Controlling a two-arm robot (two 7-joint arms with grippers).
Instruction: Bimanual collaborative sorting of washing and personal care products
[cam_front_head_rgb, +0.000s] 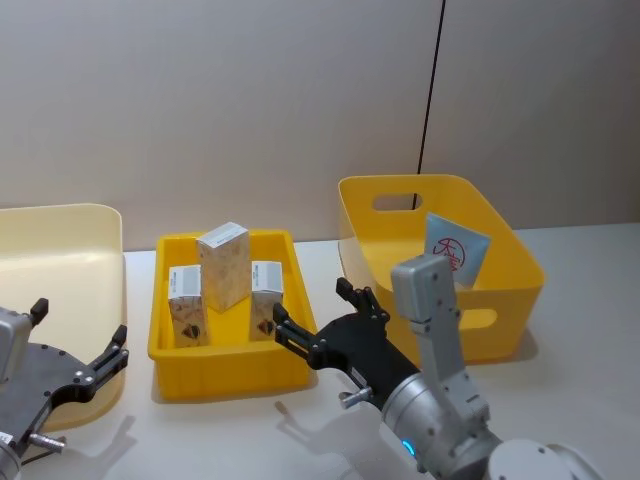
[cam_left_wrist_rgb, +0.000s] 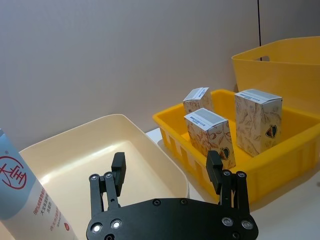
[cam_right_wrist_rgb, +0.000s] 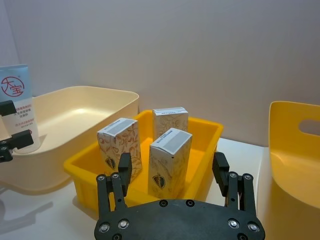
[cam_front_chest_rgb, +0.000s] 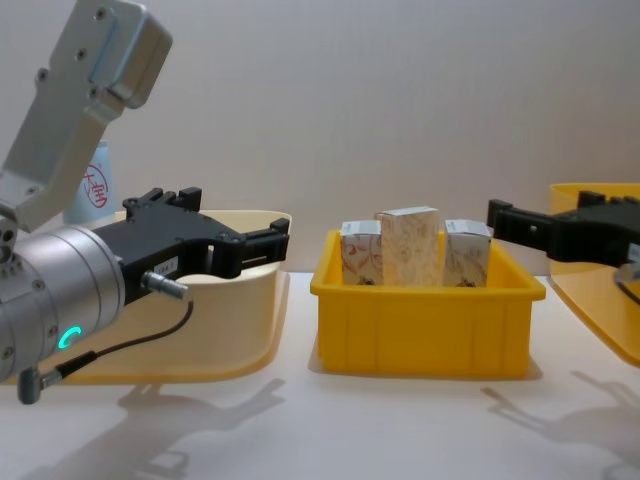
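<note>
Currently both tools are empty. Left gripper (cam_left_wrist_rgb: 166, 165) has its jaws spread wide with nothing between them and hangs over the near side of the cream bin (cam_front_head_rgb: 60, 230), touching nothing. Right gripper (cam_right_wrist_rgb: 172, 162) is just as wide open and holds nothing. It sits just off the near right corner of the shallow yellow tray (cam_front_head_rgb: 230, 375), between the tray and the deep yellow bin (cam_front_head_rgb: 520, 250), pointing at the cartons. In the chest view its fingertips are at about carton-top height, just beside the tray's right edge, no contact.

Three white cartons with a reddish-brown pattern stand upright in the tray, close together: tall carton (cam_front_head_rgb: 223, 265) in the middle, left carton (cam_front_head_rgb: 186, 305) and right carton (cam_front_head_rgb: 266, 297) flanking it. Can't tell whether they touch each other.

One pale-blue tube (cam_front_head_rgb: 457, 250) with a red circular logo leans tilted inside the deep yellow bin. Second pale-blue tube (cam_right_wrist_rgb: 17, 105), same logo and red print, stands upright at the cream bin, close by the left gripper. All bins sit on the white table (cam_front_head_rgb: 580, 400).
</note>
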